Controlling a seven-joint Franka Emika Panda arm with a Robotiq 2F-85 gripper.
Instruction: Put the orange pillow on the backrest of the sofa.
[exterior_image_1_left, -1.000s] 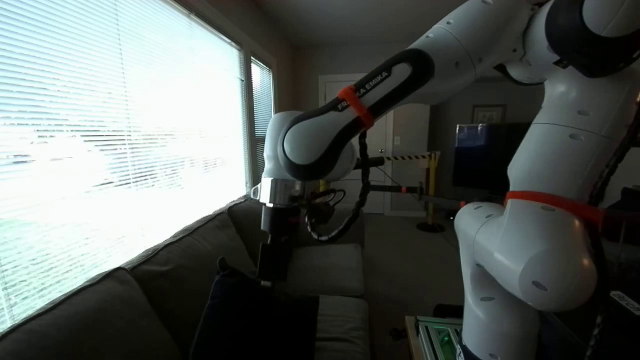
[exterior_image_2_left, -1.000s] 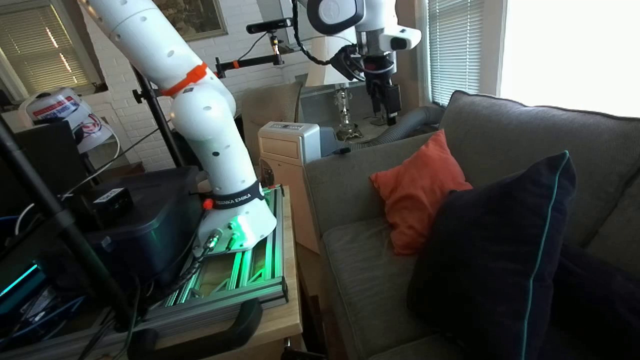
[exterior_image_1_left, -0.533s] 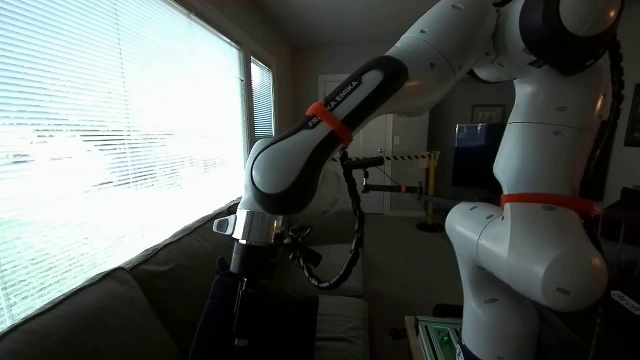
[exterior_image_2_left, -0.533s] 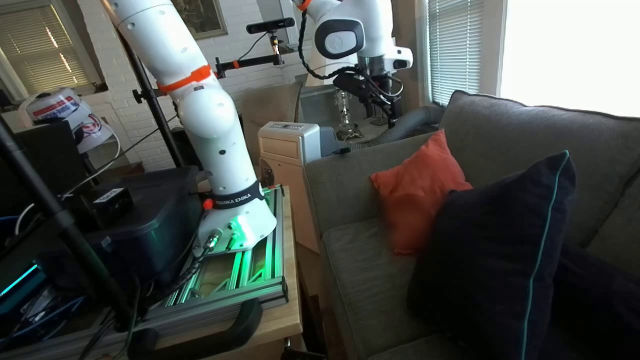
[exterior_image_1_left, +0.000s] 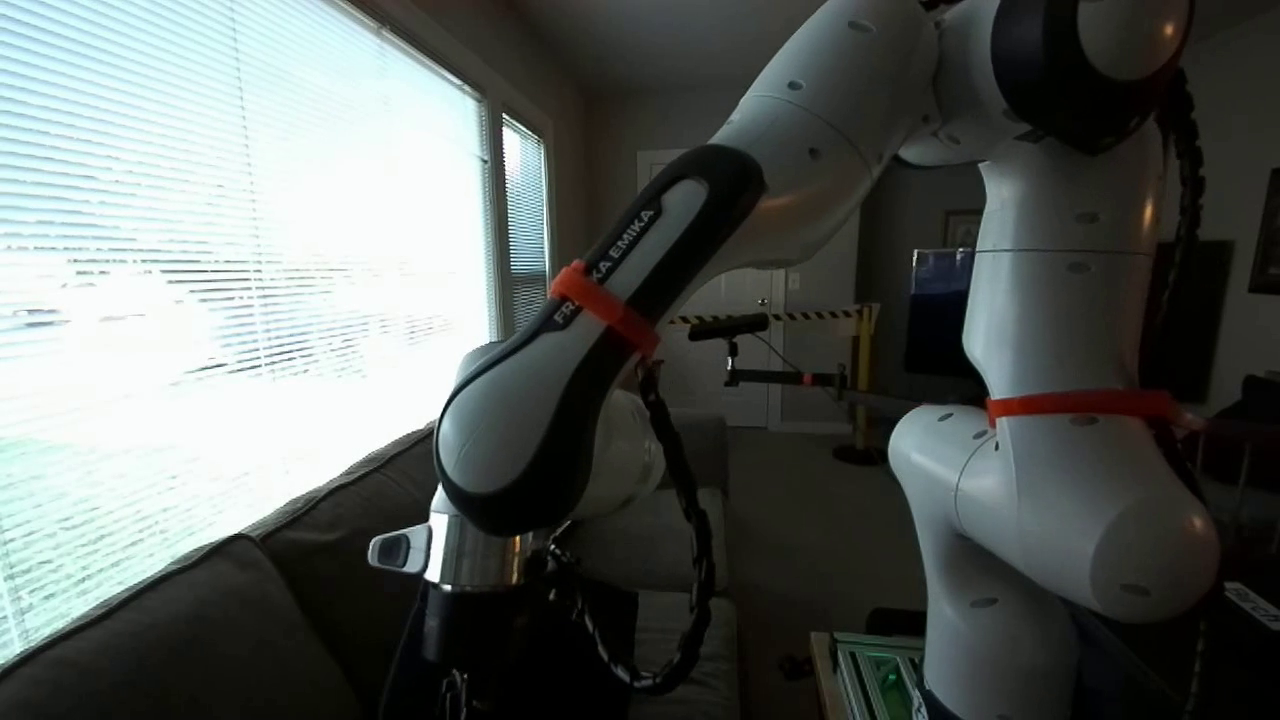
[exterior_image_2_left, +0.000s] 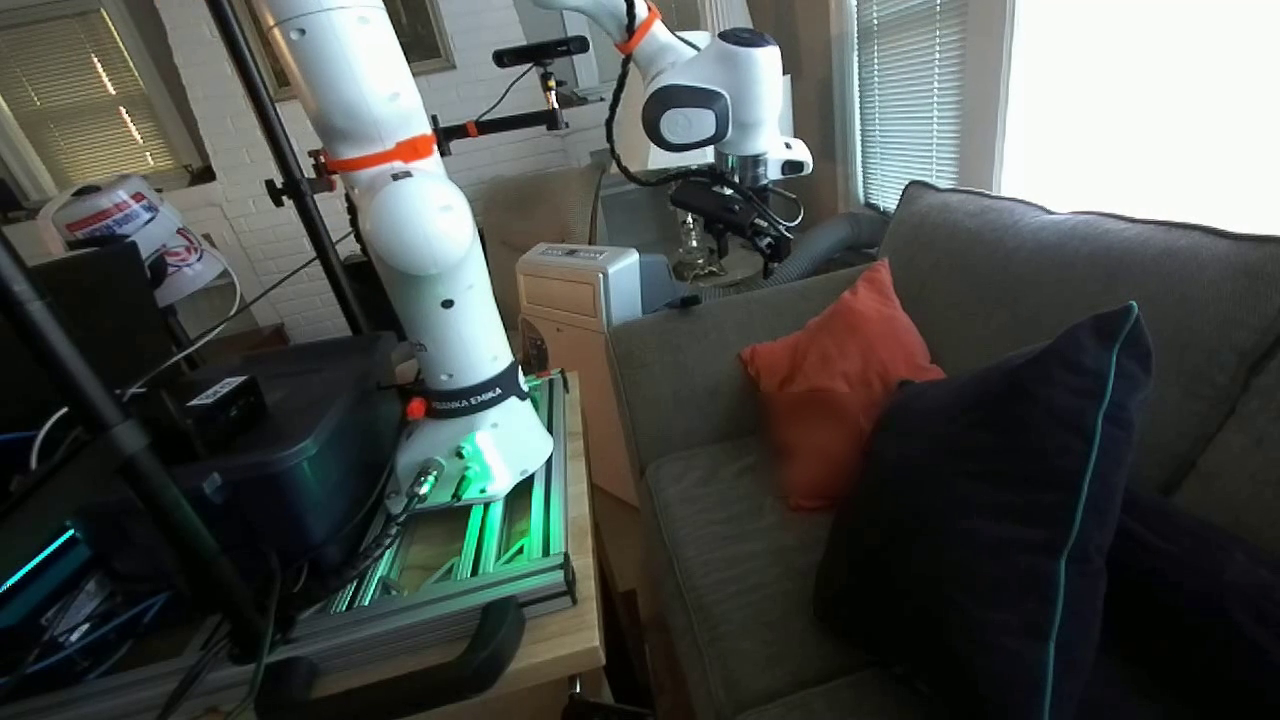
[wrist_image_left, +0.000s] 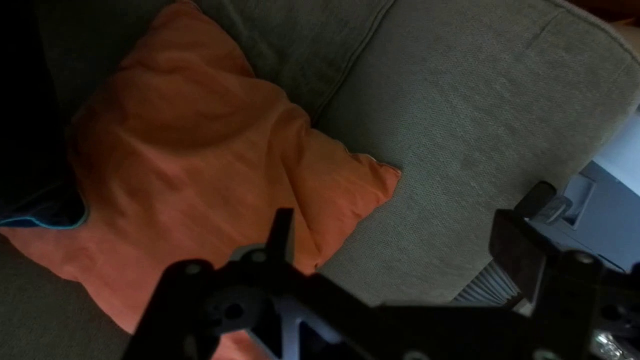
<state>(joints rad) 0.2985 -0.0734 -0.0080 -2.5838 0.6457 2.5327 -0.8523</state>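
The orange pillow (exterior_image_2_left: 840, 390) leans in the sofa corner between the armrest and the dark cushion; part of it lies behind that cushion. In the wrist view the pillow (wrist_image_left: 200, 150) fills the left half, with one corner pointing right. My gripper (wrist_image_left: 393, 220) is open and empty above the pillow and armrest. One finger overlaps the pillow in the picture; the other is over the armrest's outer side. In an exterior view the gripper (exterior_image_2_left: 772, 258) hangs just above the far armrest. The backrest of the sofa (exterior_image_2_left: 1080, 260) rises behind the pillow; its top edge runs below the window.
The dark cushion (exterior_image_2_left: 990, 500) with teal piping stands beside the pillow. The grey armrest (exterior_image_2_left: 720, 350) bounds the sofa's end. A white appliance (exterior_image_2_left: 575, 300) and a grey hose (exterior_image_2_left: 850, 240) are beyond it. The window blinds (exterior_image_1_left: 250, 250) are close behind the backrest.
The arm has swung towards the sofa's pillow end, and the gripper has come lower and its wrist has turned. The pillow and the dark cushion have not moved.
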